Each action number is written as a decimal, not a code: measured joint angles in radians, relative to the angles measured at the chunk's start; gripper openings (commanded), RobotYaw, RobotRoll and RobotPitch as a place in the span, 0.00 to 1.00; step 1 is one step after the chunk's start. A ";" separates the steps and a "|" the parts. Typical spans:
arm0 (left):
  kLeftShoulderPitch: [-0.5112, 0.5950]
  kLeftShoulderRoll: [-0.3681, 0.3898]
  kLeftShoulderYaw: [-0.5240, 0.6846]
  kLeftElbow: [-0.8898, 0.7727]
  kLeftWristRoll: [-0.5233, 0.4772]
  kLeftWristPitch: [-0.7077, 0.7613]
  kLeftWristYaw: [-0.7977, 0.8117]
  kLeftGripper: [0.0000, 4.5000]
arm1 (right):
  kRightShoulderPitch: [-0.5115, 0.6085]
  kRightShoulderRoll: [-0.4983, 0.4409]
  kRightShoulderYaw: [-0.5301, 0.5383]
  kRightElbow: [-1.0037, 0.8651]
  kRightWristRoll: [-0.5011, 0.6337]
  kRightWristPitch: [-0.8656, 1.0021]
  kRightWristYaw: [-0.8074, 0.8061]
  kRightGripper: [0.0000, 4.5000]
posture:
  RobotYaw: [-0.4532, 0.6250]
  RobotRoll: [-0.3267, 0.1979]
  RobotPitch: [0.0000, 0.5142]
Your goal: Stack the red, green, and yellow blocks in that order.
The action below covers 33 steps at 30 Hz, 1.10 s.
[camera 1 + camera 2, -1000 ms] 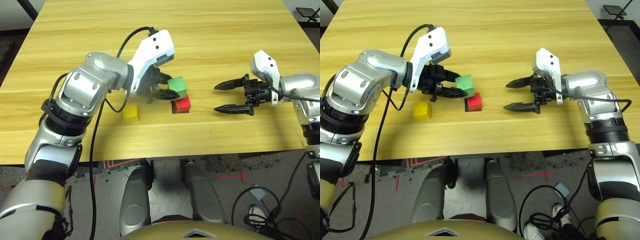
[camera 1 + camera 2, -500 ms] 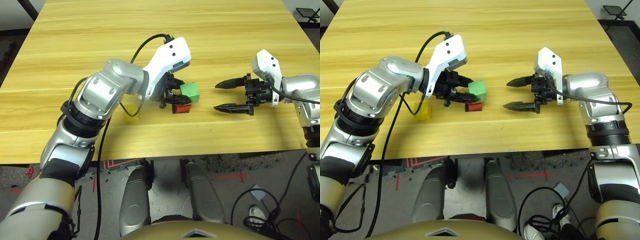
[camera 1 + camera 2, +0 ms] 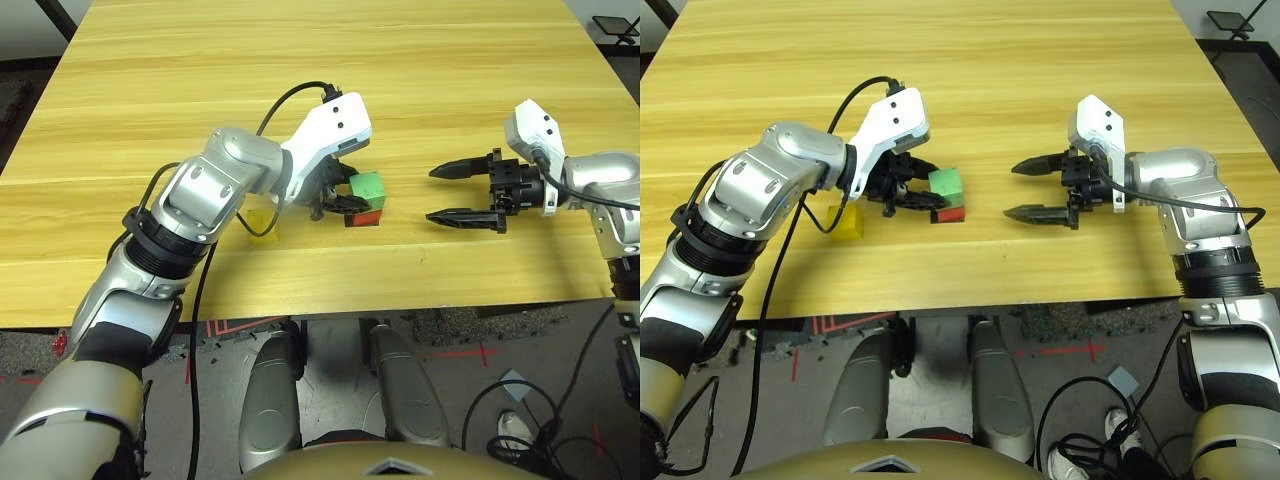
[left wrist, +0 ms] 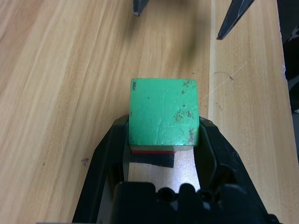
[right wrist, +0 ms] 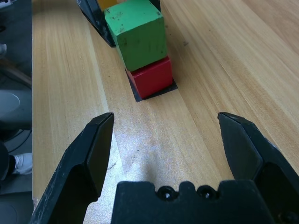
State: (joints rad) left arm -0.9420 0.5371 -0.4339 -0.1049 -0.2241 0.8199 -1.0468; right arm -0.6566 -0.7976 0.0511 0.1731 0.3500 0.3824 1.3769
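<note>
Green block [image 3: 367,187] sits on red block [image 3: 366,217] — left jaws clamping it.

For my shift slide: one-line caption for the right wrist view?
Open right gripper faces the green block sitting on the red block, left gripper fingers flanking the green one.

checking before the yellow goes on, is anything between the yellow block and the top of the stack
Yes: the left claw is shut on the green block atop the red block, and its arm hangs over the yellow block.
</note>
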 measured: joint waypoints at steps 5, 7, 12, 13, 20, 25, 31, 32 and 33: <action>0.002 -0.004 0.000 0.001 0.003 -0.003 -0.001 0.45 | 0.008 -0.005 -0.002 -0.012 0.015 0.006 -0.012 1.00 | 0.44 0.72 0.57; 0.002 -0.007 0.000 0.001 0.003 -0.003 -0.001 0.45 | 0.016 -0.006 -0.002 -0.015 0.016 0.010 -0.015 1.00 | 0.44 0.72 0.57; 0.003 -0.016 0.001 0.005 0.004 -0.005 0.000 0.68 | 0.022 -0.006 -0.003 -0.015 0.017 0.012 -0.019 1.00 | 0.45 0.72 0.57; 0.005 -0.018 0.001 0.005 0.004 -0.005 0.001 0.76 | 0.022 -0.006 -0.003 -0.015 0.017 0.012 -0.019 1.00 | 0.45 0.72 0.57; 0.036 0.003 0.046 -0.045 -0.040 0.022 -0.008 0.99 | 0.017 -0.007 -0.003 -0.011 0.017 0.011 -0.016 1.00 | 0.46 0.71 0.55; 0.114 0.237 0.125 -0.138 -0.083 0.045 -0.096 0.99 | 0.010 -0.023 -0.019 0.014 0.027 -0.006 0.032 1.00 | 0.48 0.72 0.55; 0.254 0.476 0.214 -0.185 -0.101 0.000 -0.191 0.99 | -0.008 -0.043 -0.019 0.068 0.028 -0.063 0.118 1.00 | 0.52 0.71 0.54; 0.273 0.499 0.227 -0.184 -0.096 -0.021 -0.195 0.99 | -0.015 -0.042 -0.018 0.089 0.025 -0.083 0.132 1.00 | 0.52 0.71 0.53; 0.284 0.511 0.238 -0.181 -0.091 -0.044 -0.195 0.99 | -0.024 -0.041 -0.017 0.112 0.022 -0.104 0.140 1.00 | 0.52 0.71 0.53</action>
State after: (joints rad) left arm -0.6580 1.0479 -0.1960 -0.2860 -0.3156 0.7760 -1.2420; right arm -0.6804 -0.8388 0.0340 0.2853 0.3719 0.2786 1.5169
